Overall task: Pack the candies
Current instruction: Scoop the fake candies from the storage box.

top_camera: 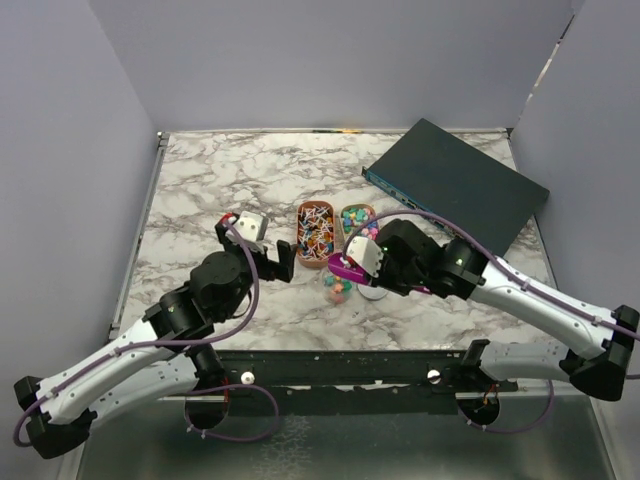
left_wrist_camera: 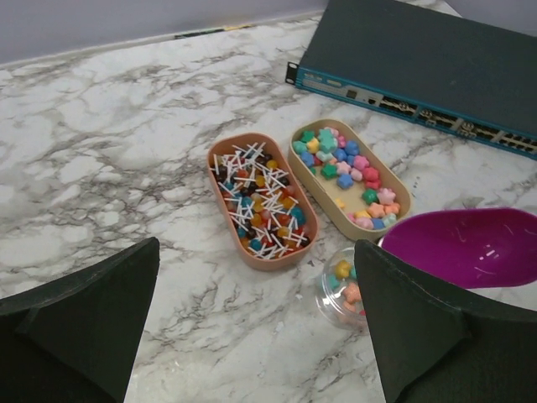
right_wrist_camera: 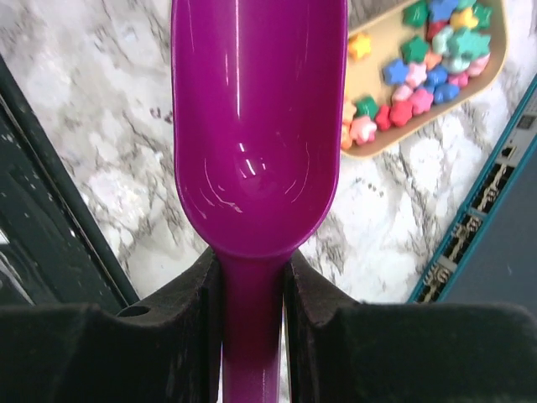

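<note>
Top view: a marble-patterned table (top_camera: 200, 190) is boxed in by plain grey panels (top_camera: 300, 60), and the left tool (top_camera: 283, 265) gapes wide, released.
Left wrist: the candies (left_wrist_camera: 344, 164) lie in a tan tray (left_wrist_camera: 407, 196) ahead-right of it.
Right wrist: the right tool (right_wrist_camera: 252, 269) is clenched on a purple scoop (right_wrist_camera: 256, 126), with the candies beyond it to the right.

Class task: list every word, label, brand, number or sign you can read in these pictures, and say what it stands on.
No text here can be read.
network switch: pale marks by the ports on its teal front panel, too small and blurred to read.
purple scoop: no print visible.
candies: no print visible.
</note>
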You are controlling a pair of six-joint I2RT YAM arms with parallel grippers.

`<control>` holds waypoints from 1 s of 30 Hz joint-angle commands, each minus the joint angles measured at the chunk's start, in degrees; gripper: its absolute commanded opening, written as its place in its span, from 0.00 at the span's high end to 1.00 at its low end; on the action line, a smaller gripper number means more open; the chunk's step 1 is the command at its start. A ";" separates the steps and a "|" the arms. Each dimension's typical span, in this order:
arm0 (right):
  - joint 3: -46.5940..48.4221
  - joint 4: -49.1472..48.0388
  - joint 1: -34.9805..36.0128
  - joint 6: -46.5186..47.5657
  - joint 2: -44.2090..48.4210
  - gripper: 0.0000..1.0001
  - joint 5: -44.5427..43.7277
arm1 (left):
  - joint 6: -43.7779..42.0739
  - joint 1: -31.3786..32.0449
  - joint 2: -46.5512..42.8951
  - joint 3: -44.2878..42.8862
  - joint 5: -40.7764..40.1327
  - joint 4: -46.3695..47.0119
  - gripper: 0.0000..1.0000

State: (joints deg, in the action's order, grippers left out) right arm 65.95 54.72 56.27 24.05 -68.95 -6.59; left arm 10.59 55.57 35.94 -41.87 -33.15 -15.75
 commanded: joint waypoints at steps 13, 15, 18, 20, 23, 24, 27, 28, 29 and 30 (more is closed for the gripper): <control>-12.57 -18.44 0.28 4.00 13.07 0.99 11.52 | 4.69 -0.20 7.47 -2.44 24.52 2.63 0.01; -13.38 -19.67 0.30 4.07 14.36 0.99 11.73 | 5.82 -0.20 8.46 -3.07 24.70 2.51 0.01; -13.98 -20.52 0.27 4.01 15.51 0.99 12.40 | 7.05 -0.20 9.56 -3.55 25.60 2.56 0.01; -14.29 -20.77 0.30 4.05 16.23 0.99 12.73 | 7.38 -0.20 10.09 -3.62 25.84 2.50 0.01; -14.81 -21.34 0.27 4.32 17.90 0.99 12.99 | 7.94 -0.20 10.51 -3.35 25.33 2.39 0.01; -15.26 -21.90 0.22 4.33 18.69 0.99 13.00 | 8.15 -0.20 10.60 -3.25 24.91 2.31 0.01; -17.09 -24.03 0.29 4.51 22.08 0.99 13.33 | 9.15 -0.18 10.91 -3.00 22.64 1.97 0.01; -17.59 -25.00 0.29 4.40 23.15 0.99 13.61 | 9.46 -0.18 11.02 -2.96 21.99 1.89 0.01; -18.07 -25.97 0.25 4.34 24.44 0.99 14.04 | 9.60 -0.20 11.18 -2.96 21.52 1.79 0.01; -18.52 -26.92 0.25 4.34 25.72 0.99 14.63 | 9.74 -0.20 11.21 -3.09 21.15 1.71 0.01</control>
State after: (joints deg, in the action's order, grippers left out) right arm 48.90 33.63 56.27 27.97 -47.70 5.34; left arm 18.46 55.57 46.87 -43.70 -9.67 -13.93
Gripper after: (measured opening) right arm 0.287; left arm 0.990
